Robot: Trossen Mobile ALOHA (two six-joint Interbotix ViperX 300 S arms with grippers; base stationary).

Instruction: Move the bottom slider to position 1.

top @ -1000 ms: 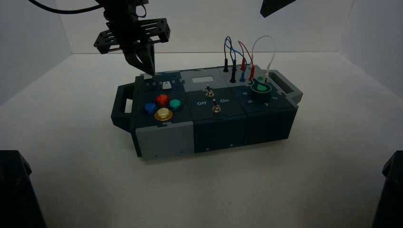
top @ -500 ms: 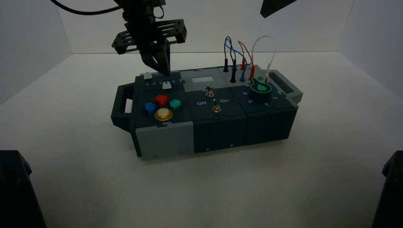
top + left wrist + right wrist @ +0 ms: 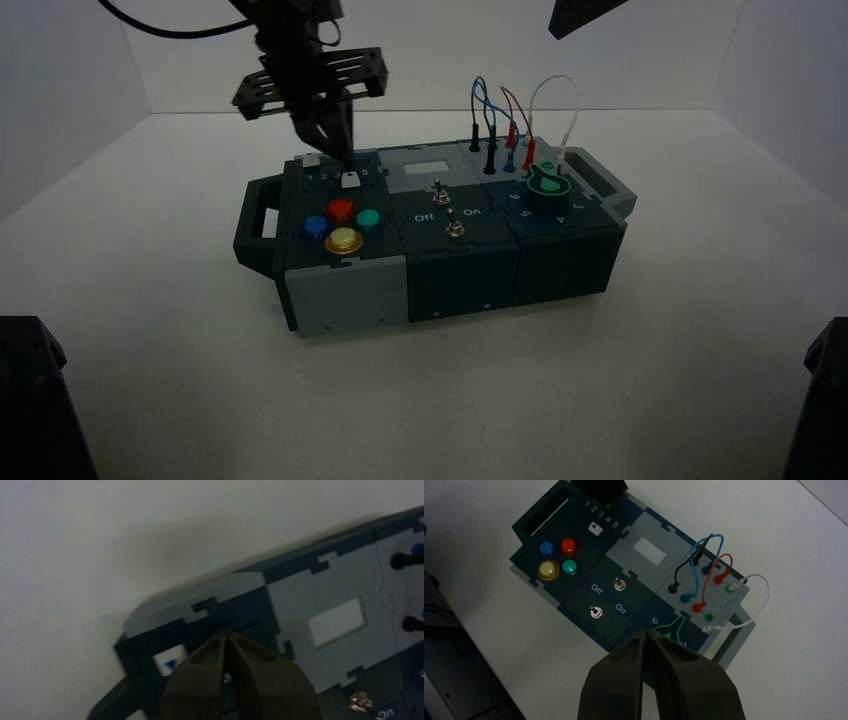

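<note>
The bottom slider (image 3: 350, 180), a small white square cap with a dark triangle printed on it, sits on the dark grey panel at the box's far left corner, just below the white printed scale "1 2 3 4 5"; the right wrist view shows it (image 3: 595, 528) under the digits 3 and 4, well short of position 1 (image 3: 587, 504), the first digit at the scale's outer end. A second white slider cap (image 3: 311, 159) lies in the row behind it, near the box's left edge. The left gripper (image 3: 343, 155), black with dark tapered fingers pressed together into one point, hangs just behind the bottom slider with its tip close above the far edge of the panel. Half a second ago it stood at almost the same spot, a touch farther right; a second ago it was over the left end of the slider rows. The right gripper (image 3: 647, 635) hovers high above the box's right part, its fingers closed together. From the left wrist, the gripper's own fingers (image 3: 200, 680) cover the bottom slider and the scale, and contact with the cap cannot be made out.
</note>
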